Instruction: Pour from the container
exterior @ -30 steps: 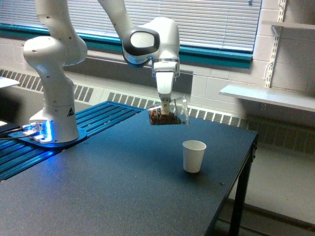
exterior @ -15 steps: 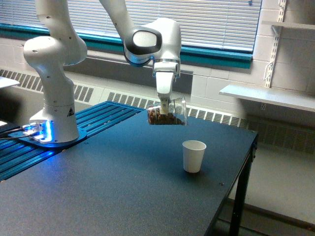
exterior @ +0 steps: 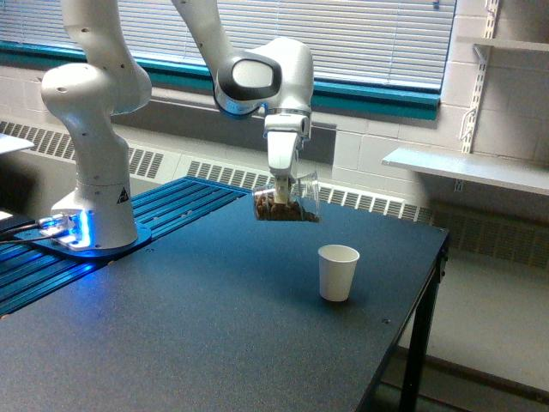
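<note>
Container (exterior: 286, 201) first: a small clear cup with brown grains inside, held in the air above the dark table (exterior: 214, 335), tipped over onto its side with the mouth toward the exterior view's right. The gripper (exterior: 281, 184) pinches it from above. No grains are seen falling (none that show at this distance, anyway). A white paper cup (exterior: 337, 272) stands upright on the table, lower and off to the right, not under the mouth. Judging by this, the pour itself remains to be done.
</note>
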Controlling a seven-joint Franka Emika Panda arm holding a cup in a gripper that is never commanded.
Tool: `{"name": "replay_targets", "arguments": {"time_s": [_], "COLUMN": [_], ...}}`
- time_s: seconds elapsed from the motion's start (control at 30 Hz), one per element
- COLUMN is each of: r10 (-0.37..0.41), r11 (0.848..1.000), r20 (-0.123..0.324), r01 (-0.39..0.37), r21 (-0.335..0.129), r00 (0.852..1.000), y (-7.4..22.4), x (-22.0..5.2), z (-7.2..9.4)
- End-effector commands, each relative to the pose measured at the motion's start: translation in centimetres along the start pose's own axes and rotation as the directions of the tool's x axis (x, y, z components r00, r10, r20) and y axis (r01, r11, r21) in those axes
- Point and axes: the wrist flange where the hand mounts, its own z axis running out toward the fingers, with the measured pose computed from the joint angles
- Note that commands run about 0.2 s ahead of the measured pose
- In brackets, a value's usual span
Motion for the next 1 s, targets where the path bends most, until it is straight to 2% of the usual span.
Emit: {"name": "replay_targets", "arguments": {"time_s": [0.03, 0.63, 1.0], "r10": [0.058, 0.104, 0.080], "r11": [0.998, 0.994, 0.994], "r20": [0.007, 0.009, 0.020], "r01": [-0.058, -0.104, -0.079], "r21": [-0.018, -0.042, -0.073], "r00": [0.998, 0.995, 0.997], "y": [-0.6, -2.6, -3.3], "x": [-0.4, 0.1, 0.8], "z": [0.2, 1.1, 1.0]}}
